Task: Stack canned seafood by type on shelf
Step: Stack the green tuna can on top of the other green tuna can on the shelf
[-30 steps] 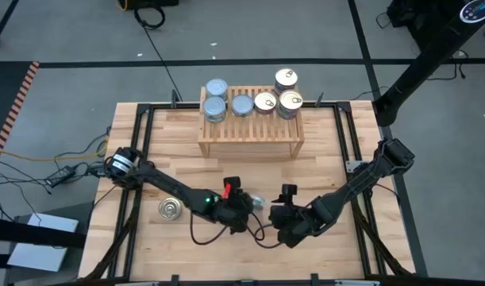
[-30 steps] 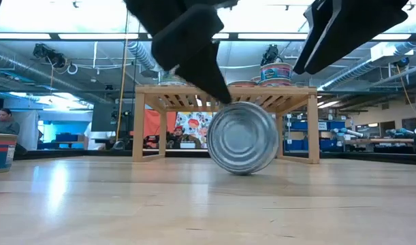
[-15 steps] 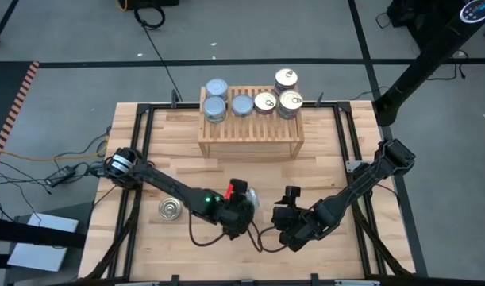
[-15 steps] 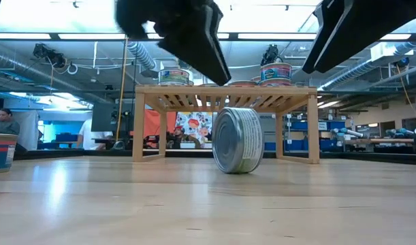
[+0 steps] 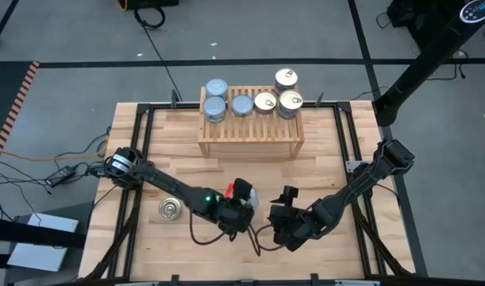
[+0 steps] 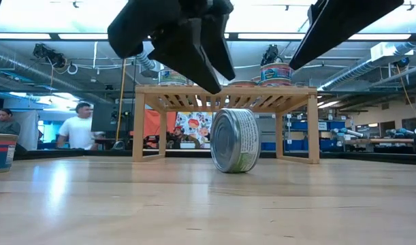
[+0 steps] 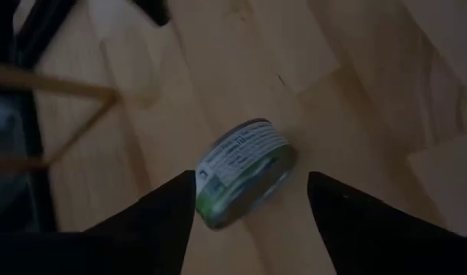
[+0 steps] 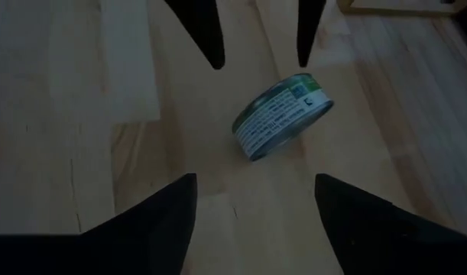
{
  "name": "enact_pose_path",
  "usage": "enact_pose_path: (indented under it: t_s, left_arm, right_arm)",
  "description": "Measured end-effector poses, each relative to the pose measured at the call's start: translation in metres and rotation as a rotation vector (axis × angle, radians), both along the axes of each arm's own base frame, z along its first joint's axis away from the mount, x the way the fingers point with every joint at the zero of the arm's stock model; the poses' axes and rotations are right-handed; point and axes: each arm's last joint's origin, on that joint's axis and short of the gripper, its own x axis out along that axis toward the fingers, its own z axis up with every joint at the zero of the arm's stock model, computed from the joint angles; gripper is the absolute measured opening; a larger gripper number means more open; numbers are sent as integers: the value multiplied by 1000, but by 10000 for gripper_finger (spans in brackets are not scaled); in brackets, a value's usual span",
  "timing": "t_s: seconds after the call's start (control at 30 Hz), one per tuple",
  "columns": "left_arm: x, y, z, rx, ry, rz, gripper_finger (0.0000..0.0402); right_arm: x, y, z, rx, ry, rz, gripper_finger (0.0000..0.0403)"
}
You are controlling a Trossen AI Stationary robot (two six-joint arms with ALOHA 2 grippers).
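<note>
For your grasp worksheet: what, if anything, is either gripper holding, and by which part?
Nothing. The tin stands on its edge on the table, free between the open left gripper and right gripper.

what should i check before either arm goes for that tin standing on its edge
1. Small round metal tin with the white-green label at rest: cannot tell, it stands on edge and may roll.
2. Left gripper fingers apart above it: ok.
3. Right gripper fingers apart, clear of tin: ok.
4. Grippers close together over one tin: not ok, crowding risk.
5. Light wooden slatted shelf has bare slats: ok.
6. Tin's lid type: cannot tell.
</note>
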Motion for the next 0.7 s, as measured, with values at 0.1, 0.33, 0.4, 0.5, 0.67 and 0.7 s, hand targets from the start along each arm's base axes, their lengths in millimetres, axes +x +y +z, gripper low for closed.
enact_pose_path:
  t_s: [0.1,0.33,0.4,0.5,0.67,0.7]
  left_arm:
    - [4,6,0,21,31,-92,260]
    - [17,30,1,-53,72,-256,261]
    - [19,37,1,-51,74,-262,261]
    - [22,45,1,-45,72,-276,261]
    - [27,58,-4,-80,106,-293,261]
    - [27,60,-7,-87,124,-291,261]
  right_arm:
    - [-2,3,0,6,-4,1,283]
    - [-8,9,0,7,3,15,291]
    - [-9,10,-1,1,10,21,290]
    - [-12,11,-1,-11,27,26,289]
    - [-14,10,-2,-17,39,20,291]
    - [-14,10,-2,-16,39,20,291]
